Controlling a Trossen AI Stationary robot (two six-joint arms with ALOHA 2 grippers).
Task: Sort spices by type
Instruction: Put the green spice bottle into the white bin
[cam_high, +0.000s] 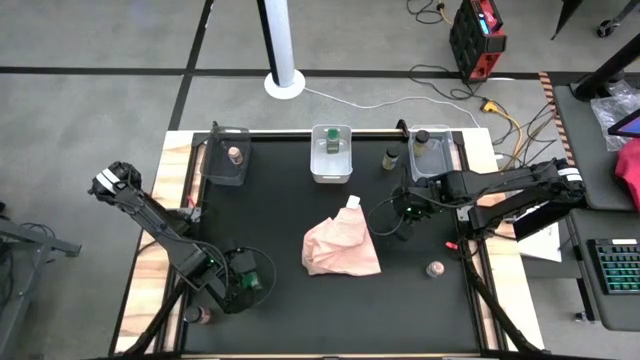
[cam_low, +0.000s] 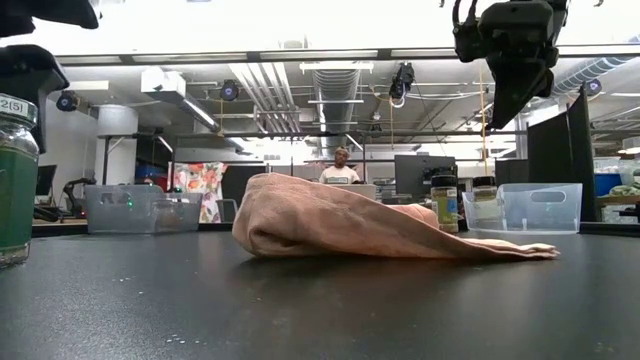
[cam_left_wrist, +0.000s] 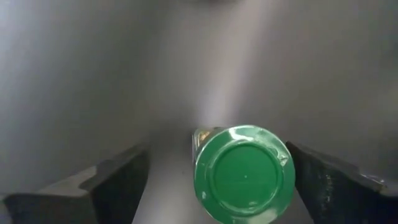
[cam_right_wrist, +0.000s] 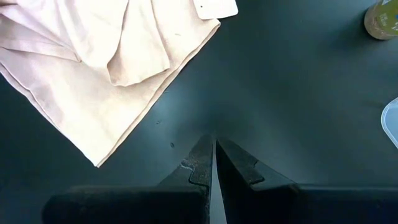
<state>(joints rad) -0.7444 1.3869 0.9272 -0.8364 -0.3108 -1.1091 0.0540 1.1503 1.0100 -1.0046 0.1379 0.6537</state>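
Left gripper (cam_left_wrist: 217, 186) spread wide, straddling the upright green-lid jar (cam_left_wrist: 244, 175) directly below; straight descent needed. Right gripper (cam_right_wrist: 214, 163) clenched empty, far off.

pink cloth (cam_high: 342, 247), 3 clear bins (cam_high: 331, 153)

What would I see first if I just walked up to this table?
Probably the crumpled pink cloth lying in the middle of the black table. Next, the left hand near the front left corner, open around a green-lidded spice jar. Three clear bins line the back edge.
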